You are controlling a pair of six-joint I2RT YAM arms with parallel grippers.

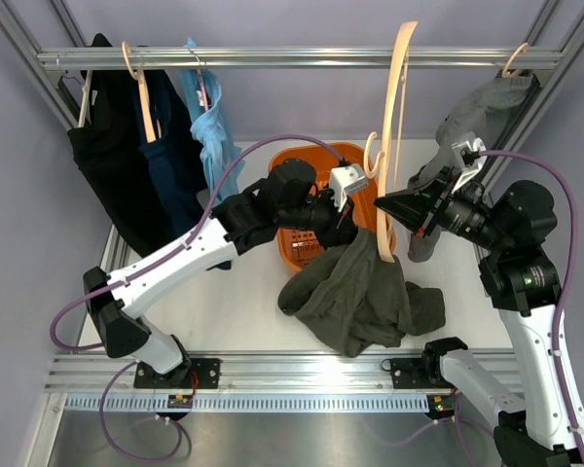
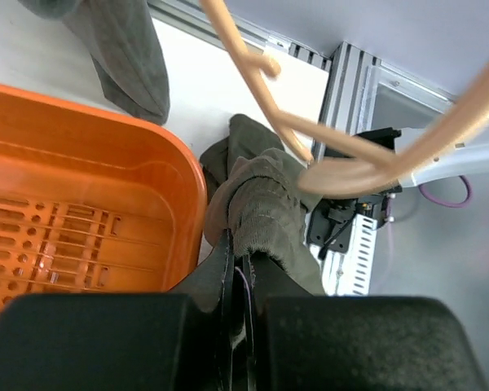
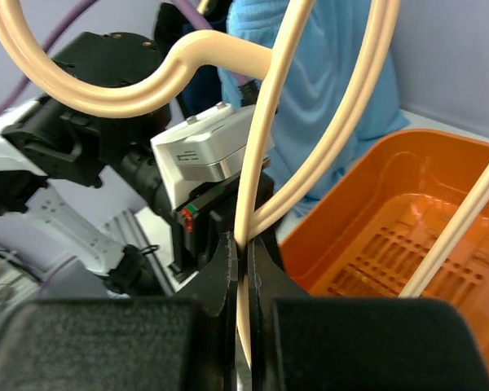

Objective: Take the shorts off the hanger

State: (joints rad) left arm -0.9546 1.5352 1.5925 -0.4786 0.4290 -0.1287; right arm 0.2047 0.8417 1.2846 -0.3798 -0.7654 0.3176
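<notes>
Two pincers busy | left gripper (image 2: 240,265) pinching the shorts (image 1: 360,297) at a thick fold; right gripper (image 3: 243,248) clamped on the hanger (image 1: 397,117) | shorts heaped at 5 o'clock of the orange basket (image 1: 294,255), hanger's lower tip touching them | step: separating, I judge nearly done | next: I'd lift the hanger toward 12 o'clock and let the fabric drop.

Orange basket (image 1: 294,251) rests on the white table (image 1: 243,311); light blue garment (image 1: 212,136) hangs behind.
</notes>
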